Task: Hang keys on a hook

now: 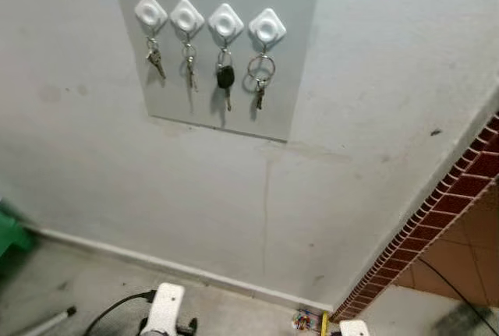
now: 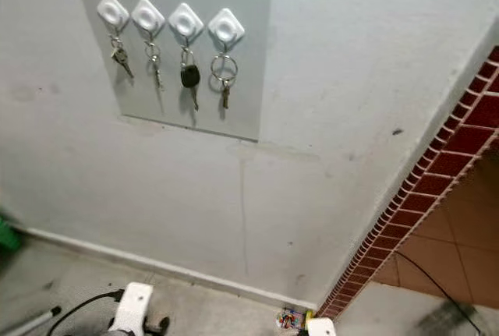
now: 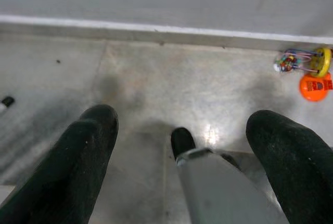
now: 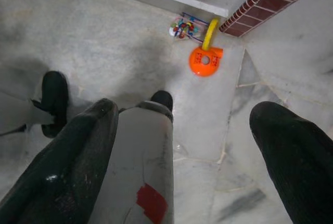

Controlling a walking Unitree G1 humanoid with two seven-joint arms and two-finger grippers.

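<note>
A grey panel (image 1: 296, 55) on the white wall carries a row of white diamond-shaped hooks. A set of keys hangs from each: small keys (image 1: 155, 60) on the leftmost hook (image 1: 150, 10), a thin key (image 1: 189, 69) beside it, a black-headed key (image 1: 225, 79), and a large ring with a small key (image 1: 260, 79) on the rightmost hook (image 1: 267, 26). Both arms hang low, far below the hooks. My left gripper (image 3: 184, 125) is open over the floor with nothing between its fingers. My right gripper (image 4: 186, 115) is open and empty too.
A red brick-tile border (image 1: 437, 211) runs diagonally on the right. An orange toy (image 4: 205, 61) and a colourful bead toy (image 4: 182, 28) lie on the marble floor by the skirting. A green object (image 1: 9, 235) is at the far left. My silver leg (image 4: 135, 172) stands between the right fingers.
</note>
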